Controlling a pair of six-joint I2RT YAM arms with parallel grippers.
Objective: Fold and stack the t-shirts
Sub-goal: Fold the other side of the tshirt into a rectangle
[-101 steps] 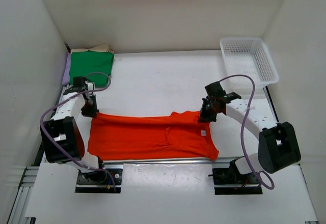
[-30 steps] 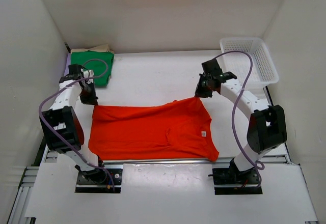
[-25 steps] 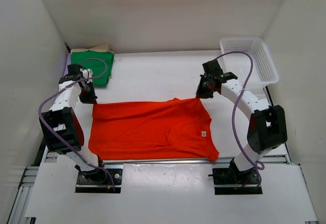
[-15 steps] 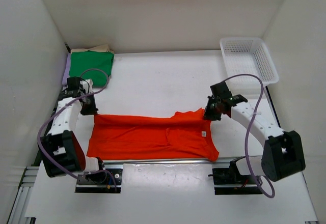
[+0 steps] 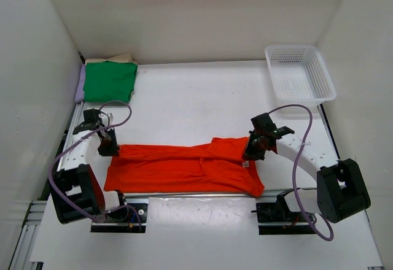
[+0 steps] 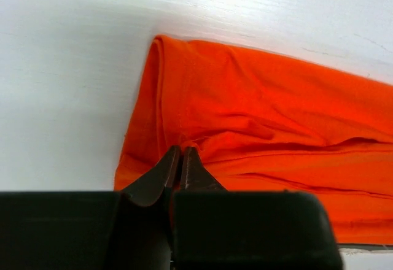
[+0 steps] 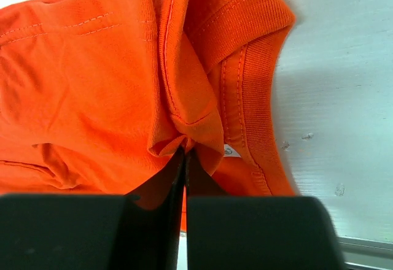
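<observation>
**Two robot grippers pinch an orange-red t-shirt (image 5: 184, 169) on the table (image 5: 190, 98), on the near side of the white mesh basket (image 5: 325, 72).**

The shirt lies as a long, rumpled band along the table's near edge, closer to the arms than the basket and to its left. The left gripper (image 5: 110, 148) is clenched on a doubled-over fold at the shirt end farthest from the basket. The right gripper (image 5: 252, 152) is clamped tight on a bunch of cloth just beside the ribbed collar (image 7: 255, 80), at the end nearest the basket. Straight across the table from the basket, in the far left corner, a green t-shirt (image 5: 109, 81) lies folded. It tops a beige t-shirt (image 5: 110, 59) and a lilac t-shirt (image 5: 79, 86), whose edges peek out.
</observation>
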